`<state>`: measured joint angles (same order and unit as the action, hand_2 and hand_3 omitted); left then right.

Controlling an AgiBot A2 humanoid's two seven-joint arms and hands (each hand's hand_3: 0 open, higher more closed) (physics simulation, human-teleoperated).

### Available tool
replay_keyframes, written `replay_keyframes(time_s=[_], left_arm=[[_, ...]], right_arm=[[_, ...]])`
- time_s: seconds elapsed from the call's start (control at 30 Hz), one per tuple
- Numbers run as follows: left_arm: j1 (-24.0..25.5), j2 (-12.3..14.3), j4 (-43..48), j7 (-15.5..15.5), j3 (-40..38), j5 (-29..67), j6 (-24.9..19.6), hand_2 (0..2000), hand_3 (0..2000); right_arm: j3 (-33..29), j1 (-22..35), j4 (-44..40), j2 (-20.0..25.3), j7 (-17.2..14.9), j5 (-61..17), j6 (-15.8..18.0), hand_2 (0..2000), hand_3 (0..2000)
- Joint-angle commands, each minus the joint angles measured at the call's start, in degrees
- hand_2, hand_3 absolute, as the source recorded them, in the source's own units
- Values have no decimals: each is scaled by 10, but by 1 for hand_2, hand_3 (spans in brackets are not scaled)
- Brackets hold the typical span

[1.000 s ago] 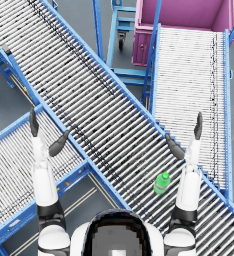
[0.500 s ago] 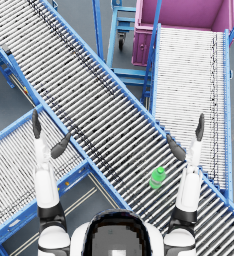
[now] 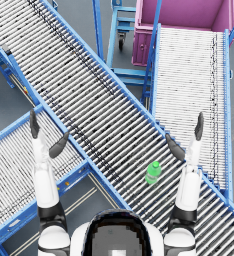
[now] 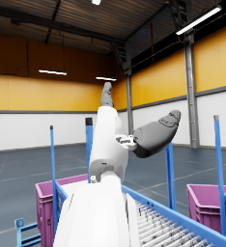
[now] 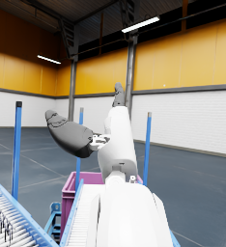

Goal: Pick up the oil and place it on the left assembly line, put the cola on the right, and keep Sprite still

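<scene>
**Head view.** The green bottle, which I take for the Sprite, has drifted slightly up the middle belt over the last second. It now sits near my right hand and well apart from my left hand. Both hands stay raised, fingers spread, holding nothing, which suits a bottle I must leave alone. No oil or cola is in sight. The bottle's label is too small to read.

**Left wrist view.** The left hand is spread and empty, and no writing shows.

**Right wrist view.** The right hand is likewise spread and empty, and no writing shows.
</scene>
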<state>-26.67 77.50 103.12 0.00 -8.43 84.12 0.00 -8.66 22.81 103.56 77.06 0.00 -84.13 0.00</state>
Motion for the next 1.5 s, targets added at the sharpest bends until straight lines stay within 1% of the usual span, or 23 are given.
replay_keyframes(time_s=[0.03, 0.07, 0.1, 0.57, 0.63, 0.7, 0.73, 0.77, 0.83, 0.87, 0.9, 0.93, 0.97, 1.0, 1.07, 1.1, 1.2, 1.23, 1.33, 1.37, 1.4, 1.43, 1.5], left_arm=[[-10, -2, -1, 0, -5, 0, 0, 0, 0], [-1, 0, -1, 0, -2, 0, 0, 0, 0], [-10, -1, -1, 0, -3, 0, 0, 0, 0], [13, 6, 8, 0, 1, 0, 0, 0, 0], [6, 5, 11, 0, -2, 0, 0, 0, 0], [4, 6, 15, 0, -3, 0, 0, 0, 0], [12, 8, 11, 0, -1, 0, 0, 0, 0], [4, 6, 18, 0, -1, 0, 0, 0, 0], [11, 8, 14, 0, -1, 0, 0, 0, 0], [0, 6, 19, 0, -1, 0, 0, 0, 0], [10, 8, 16, 0, -1, 0, 0, 0, 0], [9, 8, 17, 0, -1, 0, 0, 0, 0], [9, 8, 17, 0, -1, 0, 0, 0, 0], [-1, 6, 20, 0, 1, 0, 0, 0, 0], [8, 8, 19, 0, 0, 0, 0, 0, 0], [7, 8, 20, 0, 0, 0, 0, 0, 0], [8, 9, 19, 0, -2, 0, 0, 0, 0], [0, 7, 18, 0, -5, 0, 0, 0, 0], [9, 10, 19, 0, -4, 0, 0, 0, 0], [0, 8, 18, 0, -5, 0, 0, 0, 0], [9, 10, 18, 0, -5, 0, 0, 0, 0], [2, 9, 19, 0, -1, 0, 0, 0, 0], [8, 10, 24, 0, 6, 0, 0, 0, 0]], right_arm=[[4, 12, 1, -2, 0, 0, 0, 0, 0], [0, 11, 3, -1, 0, 0, 0, 0, 0], [2, 3, 0, 0, 0, 0, 0, 0, 0], [-1, -11, 1, 7, 0, 0, 0, 0, 0], [-4, -3, 2, 6, 0, 0, 0, 0, 0], [-2, -11, 2, 8, 0, 0, 0, 0, 0], [-6, -2, 6, 7, 0, 0, 0, 0, 0], [-3, -10, 3, 9, 0, 0, 0, 0, 0], [-9, 0, 9, 7, 0, 0, 0, 0, 0], [-7, 0, 9, 7, 0, 0, 0, 0, 0], [-6, -8, 5, 9, 0, 0, 0, 0, 0], [-10, 0, 12, 7, 0, 0, 0, 0, 0], [-7, -7, 7, 9, 0, 0, 0, 0, 0], [-8, -7, 8, 10, 0, 0, 0, 0, 0], [-8, 2, 10, 8, 0, 0, 0, 0, 0], [-8, -6, 9, 10, 0, 0, 0, 0, 0], [-9, -2, 12, 10, 0, 0, 0, 0, 0], [-8, 0, 9, 9, 0, 0, 0, 0, 0], [-6, -7, 9, 12, 0, 0, 0, 0, 0], [-3, 0, 11, 11, 0, 0, 0, 0, 0], [-5, -7, 9, 12, 0, 0, 0, 0, 0], [-2, 3, 9, 10, 0, 0, 0, 0, 0], [-2, 8, 10, 10, 0, 0, 0, 0, 0]])
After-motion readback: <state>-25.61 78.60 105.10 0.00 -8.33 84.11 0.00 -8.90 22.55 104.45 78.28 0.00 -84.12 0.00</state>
